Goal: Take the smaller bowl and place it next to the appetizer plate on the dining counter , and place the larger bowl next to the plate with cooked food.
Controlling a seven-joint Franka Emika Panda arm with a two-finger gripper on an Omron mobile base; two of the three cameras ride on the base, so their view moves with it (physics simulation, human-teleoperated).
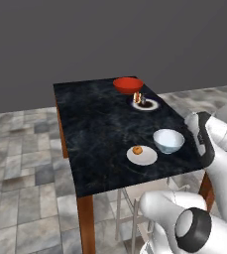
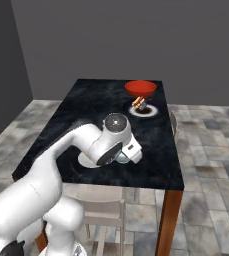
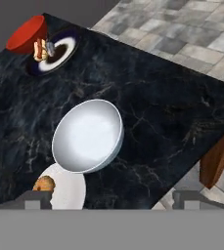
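1. Judging by how things lie, the placing work looks done — the smaller bowl (image 1: 169,140) sits upright on the dining counter (image 1: 100,124), just beside the appetizer plate (image 1: 141,156) on the side toward the counter's right edge.
2. Far from the appetizer plate, at the counter's back end, the larger bowl (image 1: 128,85) stands just beside the plate with cooked food (image 1: 145,103); whether the two touch cannot be told.
3. In the hand view the gripper (image 3: 112,200) hangs above the smaller bowl with its two fingertips (image 3: 34,199) spread wide, one on each side of the view, and nothing between them — it has hold of nothing.
4. The step in hand seems to be the withdrawal. Doing it well means lifting straight up first, away from the appetizer plate and the bowl's rim, before swinging anywhere.
5. A sideways pull while low could clip the rim and slide the light bowl onto the plate, or off toward the counter's edge.
6. The orange-brown morsel (image 3: 44,184) on the appetizer plate should stay untouched too.
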